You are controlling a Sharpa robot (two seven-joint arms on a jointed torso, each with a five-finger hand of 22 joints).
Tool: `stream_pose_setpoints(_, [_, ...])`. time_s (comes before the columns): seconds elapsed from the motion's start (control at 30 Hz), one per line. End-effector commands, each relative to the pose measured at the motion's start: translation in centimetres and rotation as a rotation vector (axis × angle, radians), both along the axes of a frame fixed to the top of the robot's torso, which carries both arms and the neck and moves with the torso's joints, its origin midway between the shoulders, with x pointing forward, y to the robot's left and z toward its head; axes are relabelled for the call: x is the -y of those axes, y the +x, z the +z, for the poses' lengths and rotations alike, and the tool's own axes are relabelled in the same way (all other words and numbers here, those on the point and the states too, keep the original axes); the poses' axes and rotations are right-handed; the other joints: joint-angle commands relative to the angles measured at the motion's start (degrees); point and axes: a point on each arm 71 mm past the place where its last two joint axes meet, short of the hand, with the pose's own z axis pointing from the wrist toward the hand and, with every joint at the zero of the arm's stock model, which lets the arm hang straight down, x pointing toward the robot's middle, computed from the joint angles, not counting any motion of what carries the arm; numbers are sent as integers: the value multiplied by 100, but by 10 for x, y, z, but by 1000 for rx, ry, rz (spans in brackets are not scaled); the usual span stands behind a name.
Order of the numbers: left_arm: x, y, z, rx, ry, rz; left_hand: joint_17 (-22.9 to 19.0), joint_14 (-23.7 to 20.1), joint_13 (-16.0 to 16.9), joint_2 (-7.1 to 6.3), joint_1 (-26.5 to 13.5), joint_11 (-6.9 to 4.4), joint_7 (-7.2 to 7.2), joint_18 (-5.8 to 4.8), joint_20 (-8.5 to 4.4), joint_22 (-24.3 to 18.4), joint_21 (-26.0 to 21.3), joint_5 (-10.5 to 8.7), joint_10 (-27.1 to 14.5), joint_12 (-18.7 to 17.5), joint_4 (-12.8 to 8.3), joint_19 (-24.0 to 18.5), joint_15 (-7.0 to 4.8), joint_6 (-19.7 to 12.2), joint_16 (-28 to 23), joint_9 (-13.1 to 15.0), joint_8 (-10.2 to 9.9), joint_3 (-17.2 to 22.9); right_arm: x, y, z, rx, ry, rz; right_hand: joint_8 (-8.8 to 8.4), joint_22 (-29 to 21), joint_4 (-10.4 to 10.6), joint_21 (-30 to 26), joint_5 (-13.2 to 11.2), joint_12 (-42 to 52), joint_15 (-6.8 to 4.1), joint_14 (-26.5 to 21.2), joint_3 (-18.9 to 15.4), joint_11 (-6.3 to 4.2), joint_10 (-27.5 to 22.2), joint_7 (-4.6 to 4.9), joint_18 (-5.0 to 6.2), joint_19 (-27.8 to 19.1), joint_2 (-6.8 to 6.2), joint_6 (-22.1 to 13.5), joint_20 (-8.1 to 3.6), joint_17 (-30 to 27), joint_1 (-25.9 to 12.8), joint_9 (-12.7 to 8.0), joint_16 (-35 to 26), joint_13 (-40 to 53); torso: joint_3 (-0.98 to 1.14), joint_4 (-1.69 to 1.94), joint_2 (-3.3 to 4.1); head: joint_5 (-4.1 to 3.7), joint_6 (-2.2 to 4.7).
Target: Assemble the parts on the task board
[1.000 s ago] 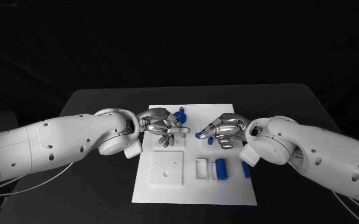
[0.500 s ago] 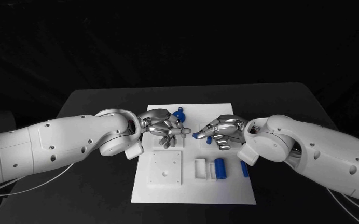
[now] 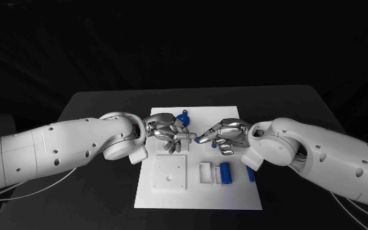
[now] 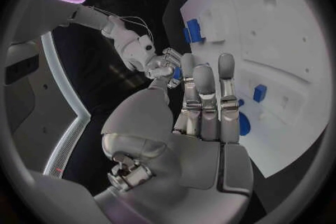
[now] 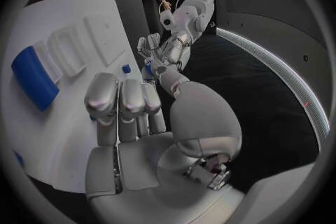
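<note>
**benchwatcher:** Compared with a second ago, the right hand point(image 3: 222, 135) has barely moved over the white board point(image 3: 199, 195), and its small blue part point(image 3: 201, 139) sits almost fingertip to fingertip with the left hand point(image 3: 170, 130). Looks like a handover or a two-handed fit is coming, though that's a guess.

**servo_dan:** Agreed. The right fingers point(image 3: 208, 132) pinch that part; the left hand holds nothing, fingers lying close together and fairly straight. The head view also shows what the wrist cameras miss: a blue cylinder point(image 3: 225, 172) in its tray, a blue pin point(image 3: 251, 173) beside it, and a rounded blue piece point(image 3: 183, 117) behind the left hand. The left wrist view shows the left fingers point(image 4: 204, 102) pressed side by side above the board.
</note>
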Motion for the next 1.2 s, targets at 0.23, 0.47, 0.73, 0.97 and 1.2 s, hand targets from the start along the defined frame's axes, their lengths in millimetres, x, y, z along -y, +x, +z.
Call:
stream_pose_setpoints(0.23, [6, -1, -2, -16, 5, -27, -12, -52, -26, 11, -43, 13, 16, -9, 16, 110, 13, 40, -104, 5, 26, -37, 7, -79, 31, -42, -24, 32, -6, -3, -1, -31, 24, 47, 36, 709, -19, -20, -4, 35, 7, -41, -47, -8, -55, -1, -51, 74, 93, 38, 17, 9, 18, 9, 15, 18, -1, -3, 2, -5, -5])
stream_pose_setpoints(0.47, [7, -2, -2, -20, 2, -30, -15, -59, -38, 31, 4, 16, 18, -2, 24, 110, 11, 87, -124, 14, 20, -41, 12, -85, 40, -63, 0, 74, -8, -2, -2, -36, 19, 52, 36, 705, -28, -29, -2, 31, 9, -46, -53, -6, -63, 1, -48, 68, 101, 35, 20, 8, 19, 10, 11, 17, 2, 2, -3, -13, -3])
stream_pose_setpoints(0.73, [10, -3, -2, -29, -3, -44, -15, -69, -73, 18, 265, 20, 20, 0, 28, 112, 10, 575, -152, 3, -12, -52, 14, -100, 60, -104, 21, 233, -9, -2, -2, -37, 16, 54, 36, 705, -28, -29, -2, 31, 9, -46, -53, -6, -63, 1, -48, 68, 101, 35, 20, 8, 19, 10, 11, 17, 0, -1, 0, -26, 0])
stream_pose_setpoints(0.97, [12, -5, -2, -41, -9, -60, -5, -86, -116, 63, 472, 20, 12, -5, 28, 114, 14, 684, -163, -42, -218, -71, 16, -95, 85, -126, 31, 383, -10, -1, -3, -36, 15, 54, 36, 705, -34, -27, 1, 31, 11, -48, -53, -4, -69, 4, -46, 63, 108, 31, 22, 4, 22, 11, 4, 20, 1, 3, 1, -43, -6])
stream_pose_setpoints(1.2, [12, -6, -2, -52, -13, -68, -4, -97, -143, 89, 500, 22, 15, -4, 29, 114, 22, 743, -169, -67, -373, -79, 17, -103, 92, -150, 26, 445, -10, -1, -3, -37, 15, 56, 35, 701, -33, -43, 0, 24, 12, -51, -51, -3, -77, 6, -43, 58, 112, 26, 23, 1, 22, 11, -2, 16, 0, -3, -1, -55, -14])
